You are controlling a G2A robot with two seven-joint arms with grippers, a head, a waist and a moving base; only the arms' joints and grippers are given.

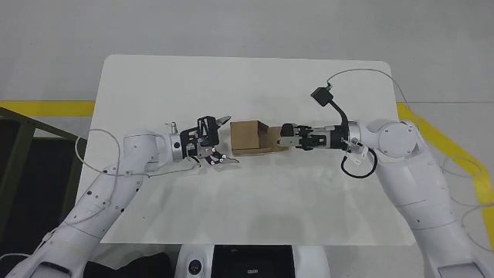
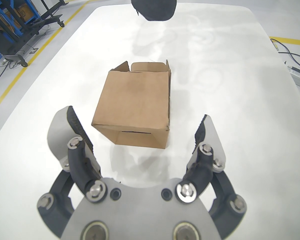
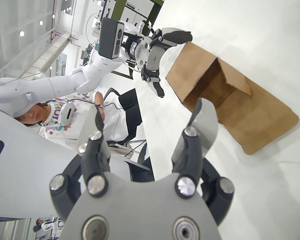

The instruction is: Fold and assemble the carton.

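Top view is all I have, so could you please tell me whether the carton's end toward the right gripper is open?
Observer: Yes; the right wrist view looks into the carton, and that end is open.
Operator: And the end facing the left gripper?
Observer: Closed; the left wrist view shows it flat, with a thin slit.
Operator: Is that gripper touching it?
Observer: No; bare table shows between its fingers and the carton.

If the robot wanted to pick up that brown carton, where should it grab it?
Likely across its two side walls, from the closed end. The carton lies on its side with that end facing the open left hand, and it looks narrower than the hand's gap. The far end is only loose flaps.
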